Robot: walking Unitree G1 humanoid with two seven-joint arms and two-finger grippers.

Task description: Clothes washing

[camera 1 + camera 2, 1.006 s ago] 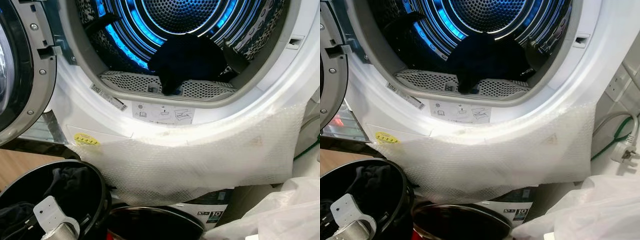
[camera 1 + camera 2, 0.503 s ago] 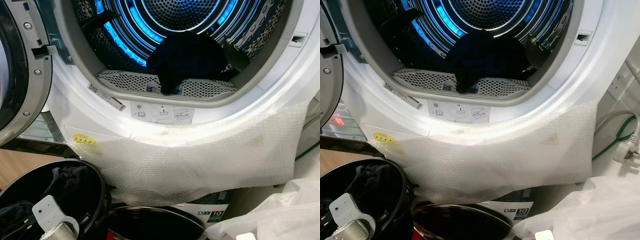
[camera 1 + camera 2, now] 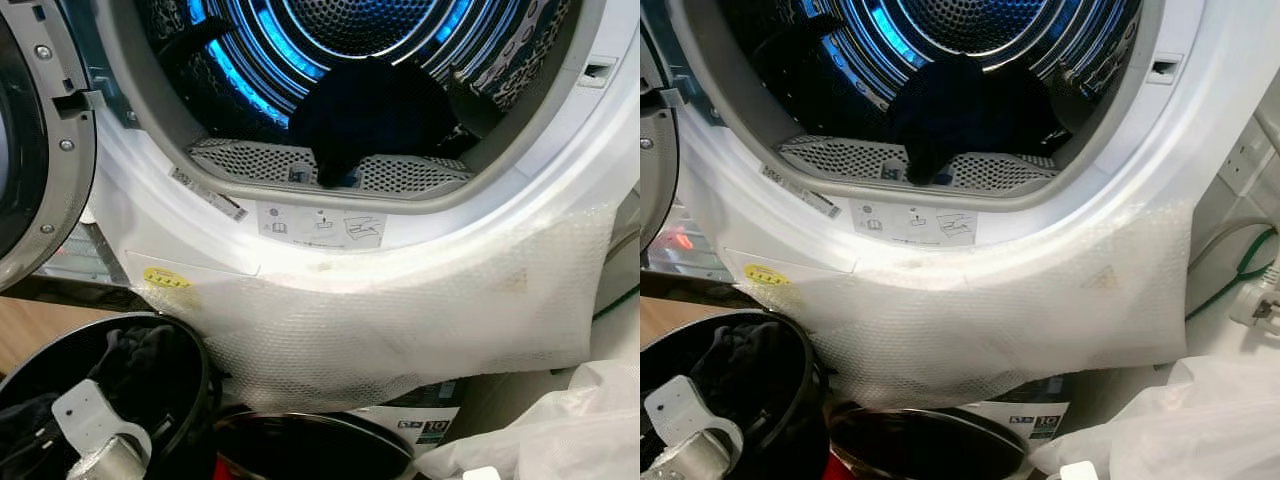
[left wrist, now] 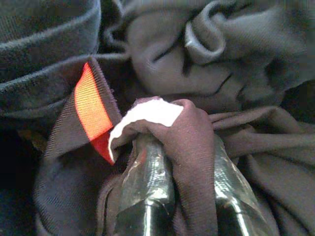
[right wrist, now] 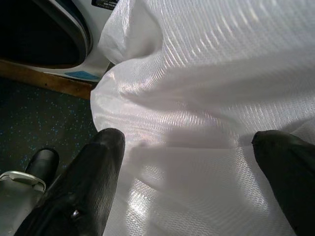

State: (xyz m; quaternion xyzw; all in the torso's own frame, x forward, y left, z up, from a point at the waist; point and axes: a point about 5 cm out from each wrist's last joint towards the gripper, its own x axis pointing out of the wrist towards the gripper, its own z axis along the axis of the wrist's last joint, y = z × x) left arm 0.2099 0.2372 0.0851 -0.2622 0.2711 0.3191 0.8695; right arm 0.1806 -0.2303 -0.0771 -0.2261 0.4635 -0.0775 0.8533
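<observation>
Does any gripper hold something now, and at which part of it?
The left gripper is shut on a fold of a dark garment, beside its white label. The right gripper is open over a white bag, holding nothing.

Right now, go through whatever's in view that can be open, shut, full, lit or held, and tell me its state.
Washer door: swung open.
Drum: lit blue, dark garment inside, hanging over the lip.
Black bin: open, dark clothes inside.
Left gripper: shut on maroon cloth.
Right gripper: open, over white plastic bag.
Bubble wrap: draped over washer's front.
</observation>
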